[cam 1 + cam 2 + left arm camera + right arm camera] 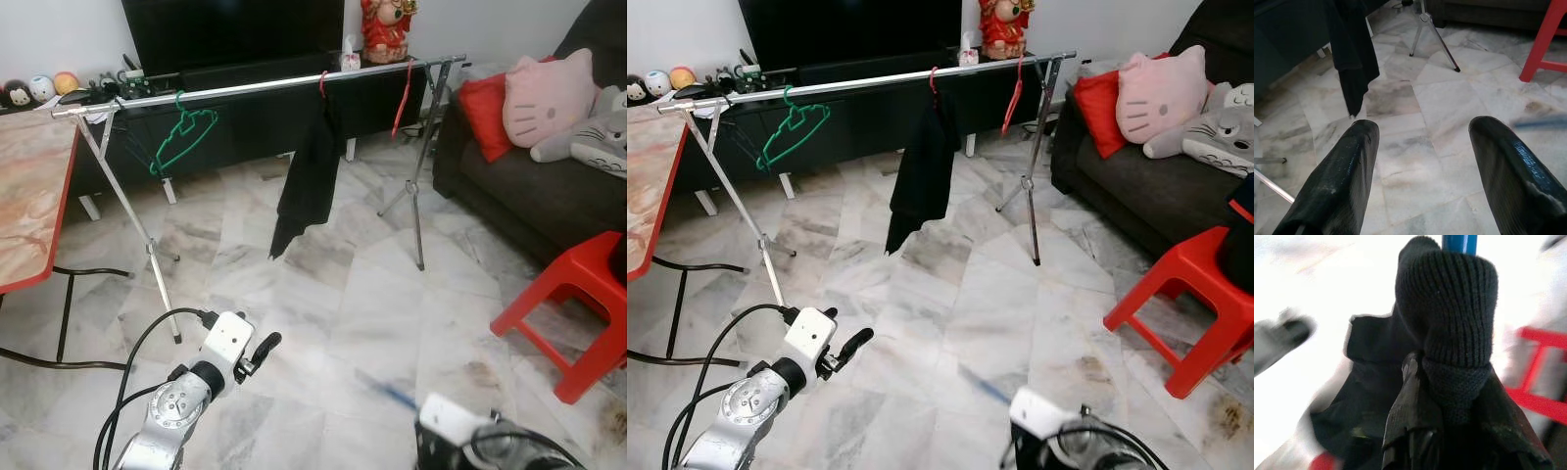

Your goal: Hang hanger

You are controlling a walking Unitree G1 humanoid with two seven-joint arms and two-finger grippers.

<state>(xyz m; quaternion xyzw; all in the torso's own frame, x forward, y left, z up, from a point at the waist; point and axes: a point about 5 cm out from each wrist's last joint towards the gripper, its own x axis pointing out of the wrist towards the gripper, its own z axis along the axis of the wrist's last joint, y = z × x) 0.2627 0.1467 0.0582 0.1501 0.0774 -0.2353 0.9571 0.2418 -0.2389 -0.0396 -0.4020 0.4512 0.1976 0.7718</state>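
A silver clothes rail (265, 86) on tripod legs crosses the room ahead. On it hang an empty green hanger (181, 132), a black garment (309, 176) on a red hanger, and a bare red hanger (402, 98). My left gripper (1422, 147) is open and empty, low over the floor, well short of the rail. My right gripper (1418, 382) is shut on a blue hanger (1459, 242) draped with a black knit garment (1449, 308). A blurred blue bar of that hanger (387, 394) shows above my right wrist (456, 426).
A red plastic stool (578, 304) stands on the right in front of a dark sofa (529, 186) with plush cushions. A red-edged table (29, 196) is on the left, with its dark metal legs on the floor beneath. A dark TV cabinet (245, 113) is behind the rail.
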